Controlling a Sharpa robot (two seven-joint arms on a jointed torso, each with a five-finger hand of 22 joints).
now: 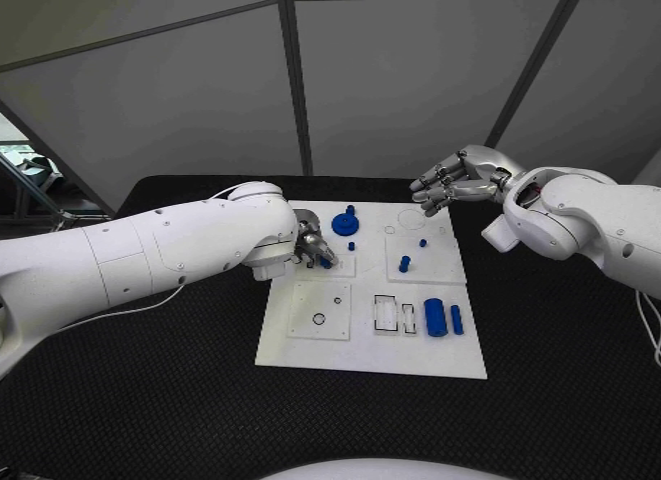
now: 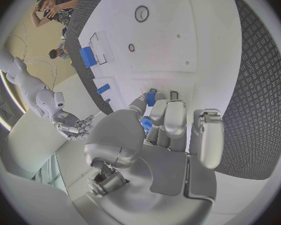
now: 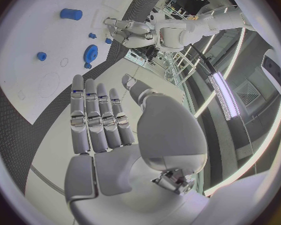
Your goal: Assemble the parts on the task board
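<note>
The white task board (image 1: 309, 345) lies in the middle of the black table. My left hand (image 1: 313, 248) is low over the board's far left part, its fingers curled in, and it pinches a small blue part (image 2: 146, 123) between thumb and fingers. My right hand (image 1: 453, 180) hovers above the board's far right corner with its fingers (image 3: 97, 115) stretched out and nothing in it. On the board lie a blue gear-like part (image 1: 345, 223), a small blue peg (image 1: 404, 264), a thick blue cylinder (image 1: 435, 317) and a thin one (image 1: 456, 319).
The board has round holes (image 1: 319, 319) and rectangular slots (image 1: 386, 313) in its near half. A ring-shaped recess (image 1: 412, 217) lies under my right hand. Black table (image 1: 157, 400) surrounds the board. A grey partition stands behind the table.
</note>
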